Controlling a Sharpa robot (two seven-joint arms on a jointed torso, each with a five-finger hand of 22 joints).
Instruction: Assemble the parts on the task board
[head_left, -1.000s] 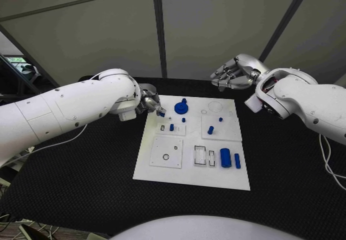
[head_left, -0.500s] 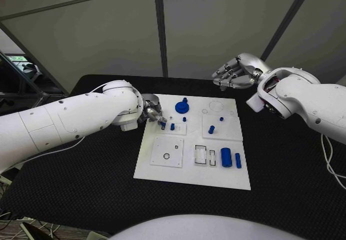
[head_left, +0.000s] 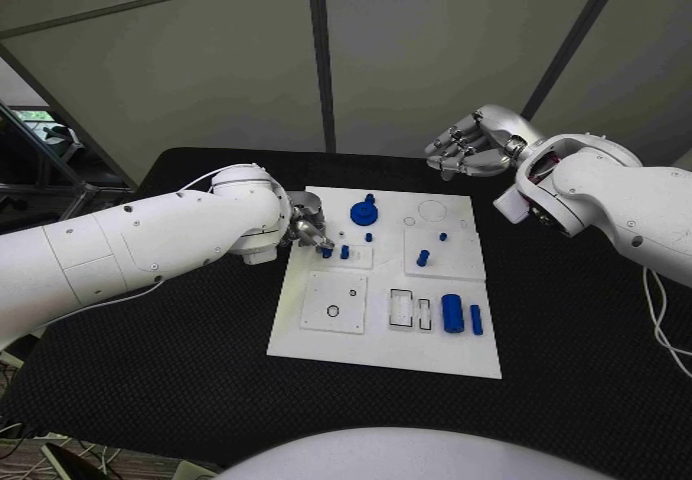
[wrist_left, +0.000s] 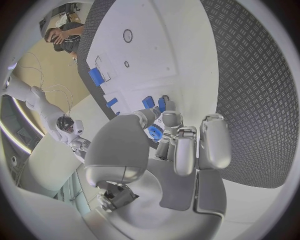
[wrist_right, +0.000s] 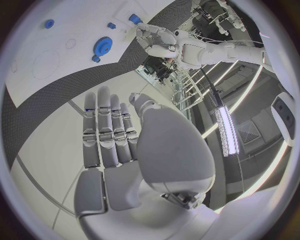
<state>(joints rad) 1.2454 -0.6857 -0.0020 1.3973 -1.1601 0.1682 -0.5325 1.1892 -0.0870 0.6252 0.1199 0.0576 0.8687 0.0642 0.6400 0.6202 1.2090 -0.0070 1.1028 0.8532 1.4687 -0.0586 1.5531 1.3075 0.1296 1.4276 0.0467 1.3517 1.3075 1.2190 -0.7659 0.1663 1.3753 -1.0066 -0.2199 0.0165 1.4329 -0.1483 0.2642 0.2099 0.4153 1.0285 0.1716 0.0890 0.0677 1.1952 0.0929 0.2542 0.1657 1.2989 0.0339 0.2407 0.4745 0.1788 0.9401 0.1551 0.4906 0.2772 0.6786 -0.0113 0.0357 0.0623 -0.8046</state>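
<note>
So the left hand (head_left: 306, 222) is down at the left edge of the task board (head_left: 335, 345), up toward the far end, fingers curled in tight over the little square plate that has two small blue pegs (head_left: 343, 252) standing in it. In the left wrist view the fingertips (wrist_left: 164, 106) sit right against those pegs and there's a bit of blue tucked under the thumb, but I honestly can't tell whether it's pinching a piece or just pressing on one.

My worry: it's crowded there. If the hand is seating a peg and comes in a bit tilted, it could jam in the hole, or a neighbouring finger could knock the other peg over. The blue gear (head_left: 362, 213) is just beside it too, easy to bump.

Further along the board, another peg (head_left: 421, 259) stands near the middle, and the bigger blue cylinder (head_left: 451, 314) plus a thin bar (head_left: 475, 320) lie loose toward the near right side. Those look like they'd roll if the board gets nudged.

Right hand (head_left: 469, 145) hangs over the far right corner of the desk (head_left: 577, 400), fingers straight and side by side, holding nothing, well clear of everything.
</note>
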